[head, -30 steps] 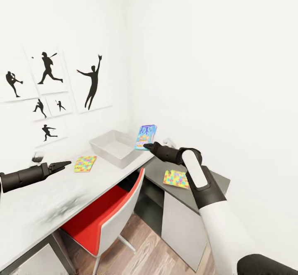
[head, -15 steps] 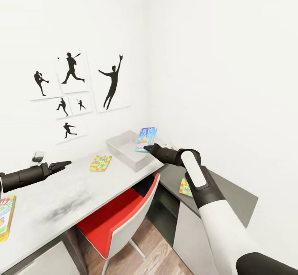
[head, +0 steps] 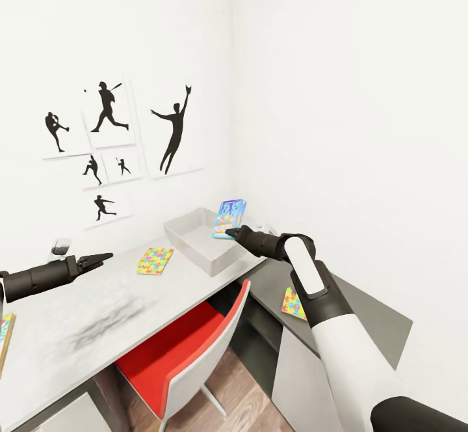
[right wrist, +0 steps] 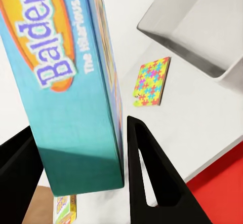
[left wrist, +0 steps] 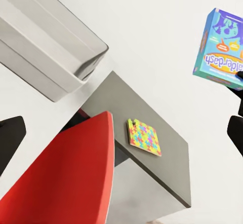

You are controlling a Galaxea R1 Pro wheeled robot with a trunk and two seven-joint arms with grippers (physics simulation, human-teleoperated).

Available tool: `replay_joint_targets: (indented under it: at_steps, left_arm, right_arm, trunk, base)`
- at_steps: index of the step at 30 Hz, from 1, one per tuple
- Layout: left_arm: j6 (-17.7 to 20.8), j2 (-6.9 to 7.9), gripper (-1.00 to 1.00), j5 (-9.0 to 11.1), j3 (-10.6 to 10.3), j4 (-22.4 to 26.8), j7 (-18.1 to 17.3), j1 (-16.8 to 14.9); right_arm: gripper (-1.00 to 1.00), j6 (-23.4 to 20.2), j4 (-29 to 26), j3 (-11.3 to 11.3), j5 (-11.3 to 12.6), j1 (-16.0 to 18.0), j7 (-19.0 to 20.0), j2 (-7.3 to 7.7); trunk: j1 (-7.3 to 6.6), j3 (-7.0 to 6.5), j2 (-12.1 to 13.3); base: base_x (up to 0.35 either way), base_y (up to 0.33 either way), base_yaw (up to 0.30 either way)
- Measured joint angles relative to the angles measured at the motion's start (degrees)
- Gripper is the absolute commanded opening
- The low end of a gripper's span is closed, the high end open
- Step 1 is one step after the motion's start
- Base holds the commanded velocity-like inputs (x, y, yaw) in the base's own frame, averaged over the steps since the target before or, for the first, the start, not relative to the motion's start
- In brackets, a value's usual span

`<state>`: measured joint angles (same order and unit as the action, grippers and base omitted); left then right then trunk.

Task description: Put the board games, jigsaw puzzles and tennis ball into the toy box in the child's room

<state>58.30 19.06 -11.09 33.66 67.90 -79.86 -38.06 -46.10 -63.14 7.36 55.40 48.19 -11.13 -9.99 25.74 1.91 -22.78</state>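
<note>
My right gripper (head: 229, 230) is shut on a mostly blue board game (head: 229, 217), lettered "Balderdash" (right wrist: 66, 82), and holds it upright just beyond the near right corner of the toy box (head: 201, 237). The pale grey toy box stands at the far end of the table (head: 97, 315). One jigsaw puzzle (head: 155, 260) lies on the table left of the toy box. The other jigsaw puzzle (head: 294, 303) lies on the lower dark grey top (head: 364, 308). My left gripper (head: 103, 258) hangs open above the table's left part. The corner of another board game (head: 5, 334) shows at the left edge.
A red chair (head: 188, 347) is pushed under the table, in front of me. A small dark-and-white part of my left arm shows in front of the wall. Black sports silhouettes (head: 107, 139) hang on the left wall. Wood floor (head: 240, 399) shows below.
The camera has turned left, so the whole scene slid right in view. Both arms keep their pose. The blue board game stays in my right gripper.
</note>
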Motion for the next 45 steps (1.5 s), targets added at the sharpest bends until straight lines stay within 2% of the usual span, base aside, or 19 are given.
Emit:
replay_joint_targets:
  at_steps: [6,19,28,45]
  left_arm:
    - [0.0,0.01,1.0,0.0,0.0,0.0,0.0,0.0]
    - [0.0,-0.05,1.0,0.1,0.1,0.0,-0.1,0.0]
    - [0.0,-0.05,1.0,0.0,0.0,0.0,-0.1,0.0]
    - [0.1,-0.06,1.0,0.0,-0.1,0.0,-0.1,0.0]
  right_arm:
    - [-1.0,-0.1,0.0,0.0,-0.1,0.0,0.0,0.0]
    - [-1.0,-0.2,0.0,0.1,0.0,0.0,0.1,0.0]
    - [-1.0,-0.2,-0.1,0.1,-0.1,0.0,0.1,0.0]
    - [-1.0,-0.2,-0.1,0.0,0.1,-0.4,0.2,0.0]
  trunk:
    - [0.0,0.0,0.0]
    - [0.0,0.0,0.0]
    - [-0.02,0.0,0.0]
    - [-0.01,0.0,0.0]
  base:
    - [0.034,-0.072,0.078]
    - [0.049,0.015,0.271]
    - [0.211,0.0,0.264]
    - [0.124,-0.046,0.019]
